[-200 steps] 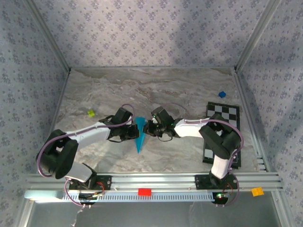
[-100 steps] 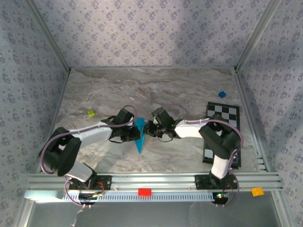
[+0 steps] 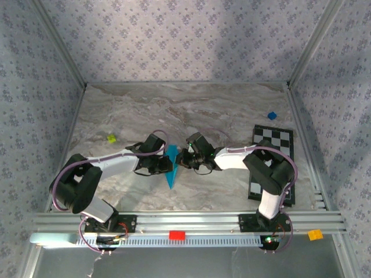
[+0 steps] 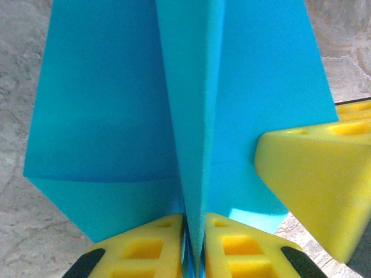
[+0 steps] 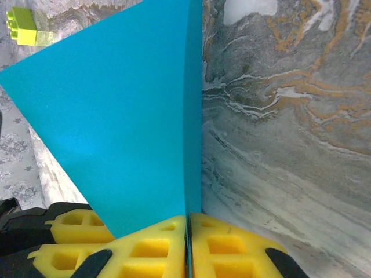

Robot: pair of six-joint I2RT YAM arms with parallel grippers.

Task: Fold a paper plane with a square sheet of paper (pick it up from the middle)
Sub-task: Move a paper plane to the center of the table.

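2 grippers meet at the middle of the table (image 3: pixel 203 110). Left gripper (image 4: pixel 194 225) pinches the paper plane (image 3: pixel 170 174) by its upright centre fold. Right gripper (image 5: pixel 188 223) clamps the paper from the opposite side. Plane tip points toward the arm bases.

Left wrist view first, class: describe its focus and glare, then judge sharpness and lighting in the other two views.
Left wrist view: the bright cyan-blue folded paper plane is close and slightly soft, with a pale glare patch right of the left pincer; right wrist view: the marbled tabletop is crisp; top external view: even light, no hard shadows.
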